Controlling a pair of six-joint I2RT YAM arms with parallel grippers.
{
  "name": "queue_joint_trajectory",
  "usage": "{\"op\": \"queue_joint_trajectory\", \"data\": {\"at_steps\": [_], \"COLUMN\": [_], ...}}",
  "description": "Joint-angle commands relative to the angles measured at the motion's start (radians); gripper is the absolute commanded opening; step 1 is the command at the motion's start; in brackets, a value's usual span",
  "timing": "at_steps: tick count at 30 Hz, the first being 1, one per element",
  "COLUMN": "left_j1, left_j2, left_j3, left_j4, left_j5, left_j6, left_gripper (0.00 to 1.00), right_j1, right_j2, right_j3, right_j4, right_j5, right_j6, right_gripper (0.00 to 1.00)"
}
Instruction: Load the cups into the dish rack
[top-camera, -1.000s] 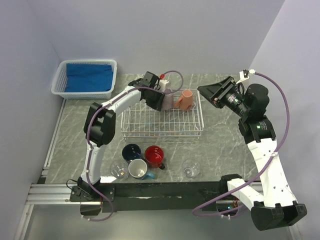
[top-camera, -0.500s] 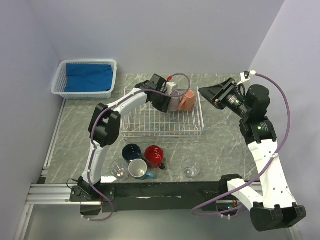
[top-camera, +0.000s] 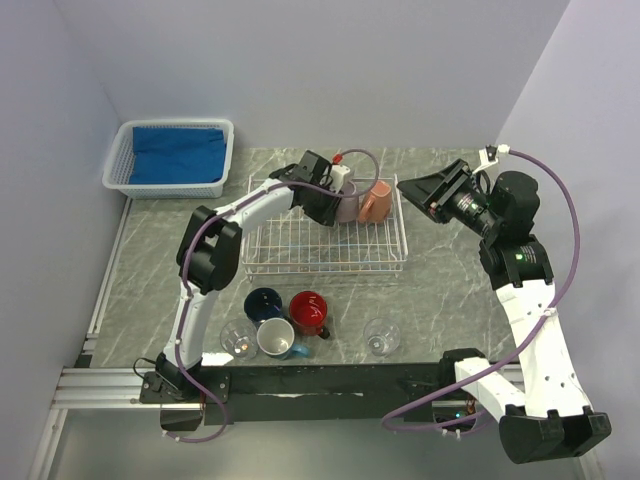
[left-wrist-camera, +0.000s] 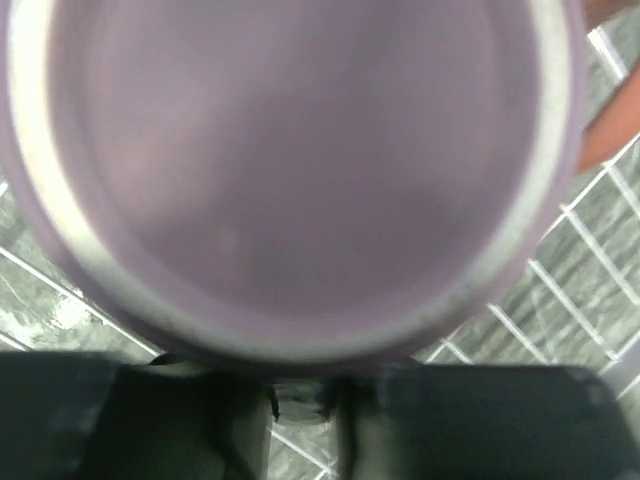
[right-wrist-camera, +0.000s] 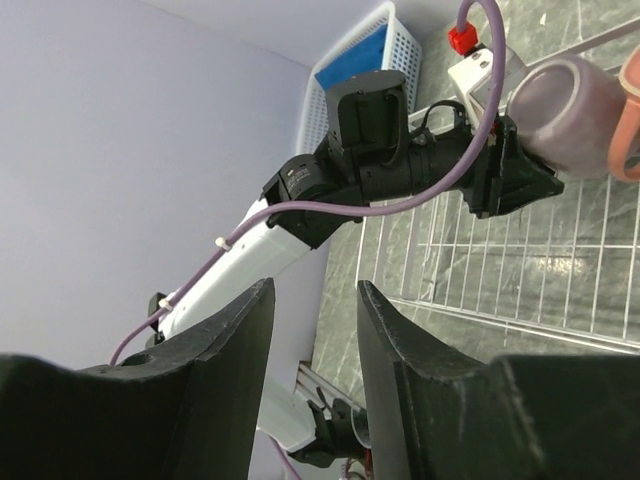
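The white wire dish rack (top-camera: 325, 245) stands mid-table. My left gripper (top-camera: 333, 204) is opening around the mauve mug (top-camera: 348, 206), which sits tilted in the rack's back right part, close beside the salmon-orange mug (top-camera: 375, 200) that lies in the rack. In the left wrist view the mauve mug (left-wrist-camera: 290, 170) fills the frame above my fingers (left-wrist-camera: 180, 420), and the gripper (left-wrist-camera: 300, 398) shows at the bottom. My right gripper (top-camera: 418, 190) is open and empty, raised right of the rack; it also shows in the right wrist view (right-wrist-camera: 312, 340), along with the mauve mug (right-wrist-camera: 570, 115).
On the table in front of the rack stand a navy mug (top-camera: 263, 303), a red mug (top-camera: 310, 312), a light blue mug (top-camera: 277, 340) and two clear glass cups (top-camera: 237, 338) (top-camera: 380, 337). A white plastic basket (top-camera: 170, 180) with blue cloth sits at the back left.
My left gripper moved slightly right along the rack's back edge with the mauve mug, still next to the salmon-orange mug. The right arm has barely moved.
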Motion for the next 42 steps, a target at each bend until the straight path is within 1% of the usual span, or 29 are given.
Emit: {"op": "queue_joint_trajectory", "data": {"at_steps": [1,2,4,6,7,9,11,15,16,17,18,19,21,22,23,24,25,26,27,28,29,31,32,33,38,42], "left_j1": [0.014,0.013,0.011,0.011,0.011,0.011,0.011,0.013,0.014,0.016,0.019,0.022,0.046,0.062,0.082,0.132,0.166,0.233,0.269,0.302,0.368,0.428,0.479,0.499,0.571,0.582], "left_j2": [-0.044,-0.042,-0.053,-0.065,-0.075,-0.084,-0.102,-0.153,-0.189,-0.211,-0.232,-0.28,-0.328,-0.375,-0.397,-0.433,-0.447,-0.461,-0.483,-0.498,-0.513,-0.578,-0.602,-0.646,-0.74,-0.796], "left_j3": [-0.017,-0.016,-0.028,-0.043,-0.048,-0.045,-0.034,0.027,0.033,0.046,0.053,0.058,0.063,0.064,0.064,0.072,0.081,0.111,0.122,0.13,0.129,0.103,0.06,0.035,-0.104,-0.184], "left_j4": [-0.02,-0.025,-0.016,-0.007,-0.004,-0.013,-0.019,-0.083,-0.089,-0.097,-0.111,-0.137,-0.163,-0.183,-0.192,-0.203,-0.243,-0.263,-0.287,-0.303,-0.333,-0.338,-0.333,-0.33,-0.324,-0.278], "left_j5": [0.02,0.023,0.015,0.001,-0.002,-0.013,-0.009,0.012,0.015,0.023,0.026,0.029,0.04,0.049,0.059,0.099,0.13,0.159,0.218,0.248,0.282,0.337,0.348,0.352,0.391,0.431], "left_j6": [0.024,0.024,0.026,0.034,0.035,0.043,0.041,0.037,0.038,0.037,0.04,0.043,0.047,0.044,0.037,0.015,0.006,-0.002,-0.014,-0.015,-0.008,-0.002,0.008,0.009,0.006,-0.041], "left_gripper": [0.39,0.41,0.51,0.57,0.65,0.69,0.7,0.71,0.71,0.71,0.74,0.84,0.87,0.87,0.87,0.88,0.88,0.88,0.89,0.92,0.95,0.95,0.95,0.95,0.95,0.95], "right_j1": [-0.011,-0.013,-0.013,-0.013,-0.013,-0.013,-0.013,-0.014,-0.014,-0.013,-0.013,-0.013,0.001,0.048,0.077,0.126,0.172,0.294,0.355,0.404,0.497,0.561,0.609,0.631,0.69,0.719], "right_j2": [-0.023,-0.021,-0.021,-0.018,-0.018,-0.02,-0.018,-0.014,-0.011,-0.001,0.003,0.011,0.055,0.08,0.139,0.172,0.204,0.269,0.305,0.342,0.411,0.468,0.511,0.526,0.592,0.644], "right_j3": [-0.012,-0.016,-0.016,-0.012,-0.009,-0.006,-0.004,0.01,0.016,0.033,0.043,0.054,0.106,0.135,0.193,0.218,0.264,0.283,0.302,0.333,0.345,0.365,0.372,0.373,0.355,0.359], "right_j4": [0.001,0.004,0.005,0.004,0.004,-0.001,-0.01,-0.038,-0.047,-0.091,-0.117,-0.143,-0.264,-0.324,-0.451,-0.506,-0.603,-0.642,-0.678,-0.75,-0.781,-0.844,-0.855,-0.863,-0.831,-0.817], "right_j5": [-0.024,-0.026,-0.027,-0.029,-0.032,-0.032,-0.032,-0.033,-0.034,-0.024,-0.017,-0.015,0.009,0.038,0.07,0.153,0.195,0.248,0.297,0.386,0.419,0.495,0.514,0.535,0.54,0.548], "right_j6": [-0.02,-0.017,-0.017,-0.016,-0.016,-0.019,-0.025,-0.046,-0.065,-0.079,-0.095,-0.135,-0.19,-0.262,-0.296,-0.327,-0.373,-0.388,-0.401,-0.422,-0.431,-0.454,-0.458,-0.458,-0.459,-0.471], "right_gripper": [0.47,0.47,0.48,0.49,0.49,0.51,0.52,0.54,0.55,0.55,0.55,0.56,0.56,0.56,0.56,0.59,0.61,0.63,0.64,0.65,0.67,0.68,0.69,0.69,0.68,0.67]}}
